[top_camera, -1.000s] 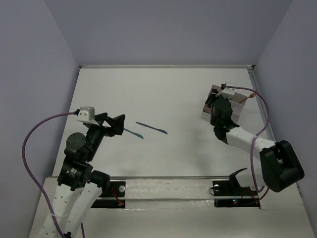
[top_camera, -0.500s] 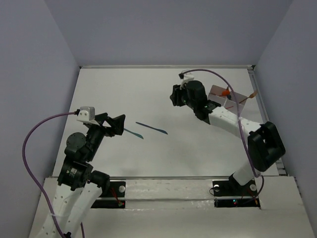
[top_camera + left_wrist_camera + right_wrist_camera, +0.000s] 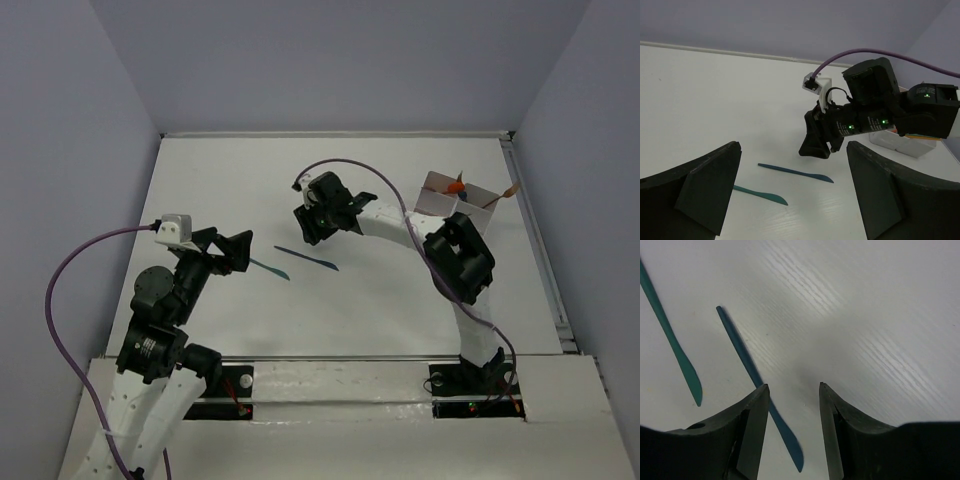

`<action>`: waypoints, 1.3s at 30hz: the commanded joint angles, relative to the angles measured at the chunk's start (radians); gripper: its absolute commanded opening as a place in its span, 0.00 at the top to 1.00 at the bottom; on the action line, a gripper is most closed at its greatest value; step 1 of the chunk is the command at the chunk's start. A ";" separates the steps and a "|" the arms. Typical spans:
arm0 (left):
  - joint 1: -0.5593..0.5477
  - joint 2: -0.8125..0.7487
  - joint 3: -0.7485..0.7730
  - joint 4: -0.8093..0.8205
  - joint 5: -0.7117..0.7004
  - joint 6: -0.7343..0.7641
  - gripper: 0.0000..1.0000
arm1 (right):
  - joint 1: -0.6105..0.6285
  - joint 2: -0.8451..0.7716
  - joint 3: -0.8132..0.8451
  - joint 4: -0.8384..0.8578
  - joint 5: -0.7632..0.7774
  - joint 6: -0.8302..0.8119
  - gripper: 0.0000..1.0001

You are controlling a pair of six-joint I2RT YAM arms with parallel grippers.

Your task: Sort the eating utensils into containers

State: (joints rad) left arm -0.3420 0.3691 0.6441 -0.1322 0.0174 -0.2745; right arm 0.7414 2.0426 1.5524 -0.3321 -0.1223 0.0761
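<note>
Two slim utensils lie on the white table: a dark blue knife [image 3: 306,258] [image 3: 795,173] [image 3: 747,362] and, to its left, a teal knife [image 3: 270,268] [image 3: 760,195] [image 3: 670,340]. My right gripper [image 3: 312,222] [image 3: 794,386] hovers open just behind the blue knife with nothing between its fingers; the knife's blade runs under its left finger. My left gripper [image 3: 240,252] [image 3: 792,146] stands wide open and empty at the teal knife's left end. The white divided containers [image 3: 436,183] [image 3: 905,145] sit at the back right, with an orange utensil [image 3: 455,185] sticking out.
Purple cables [image 3: 70,270] loop over both arms. A raised rail [image 3: 530,230] runs along the table's right edge, and walls close in the left, back and right sides.
My right arm has swung left from over the containers to above the blue knife, its jaws slightly wider. The left arm and both knives have not moved.
</note>
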 commanded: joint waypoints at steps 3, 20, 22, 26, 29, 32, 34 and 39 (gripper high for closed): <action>0.008 0.002 0.040 0.048 -0.002 0.001 0.01 | 0.064 0.102 0.162 -0.149 -0.016 -0.076 0.48; 0.008 -0.012 0.042 0.046 -0.008 0.005 0.01 | 0.153 0.332 0.374 -0.288 0.105 -0.141 0.58; 0.008 -0.012 0.042 0.046 -0.008 0.004 0.01 | 0.153 0.329 0.365 -0.279 0.104 -0.139 0.60; 0.008 -0.013 0.042 0.045 -0.008 0.004 0.01 | 0.153 0.279 0.325 -0.257 0.147 -0.136 0.54; 0.008 -0.013 0.040 0.046 -0.008 0.004 0.01 | 0.153 0.223 0.264 -0.210 0.164 -0.125 0.43; 0.008 -0.015 0.040 0.046 -0.008 0.004 0.01 | 0.153 0.140 0.210 -0.167 0.165 -0.096 0.29; 0.008 -0.016 0.040 0.046 -0.008 0.004 0.01 | 0.153 0.064 0.143 -0.118 0.156 -0.053 0.23; 0.008 -0.018 0.040 0.046 -0.008 0.004 0.01 | 0.153 -0.071 -0.035 -0.004 0.076 0.089 0.20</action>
State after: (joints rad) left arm -0.3382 0.3637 0.6441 -0.1322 0.0174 -0.2745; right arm 0.8913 2.1082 1.6211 -0.4725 0.0113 0.0364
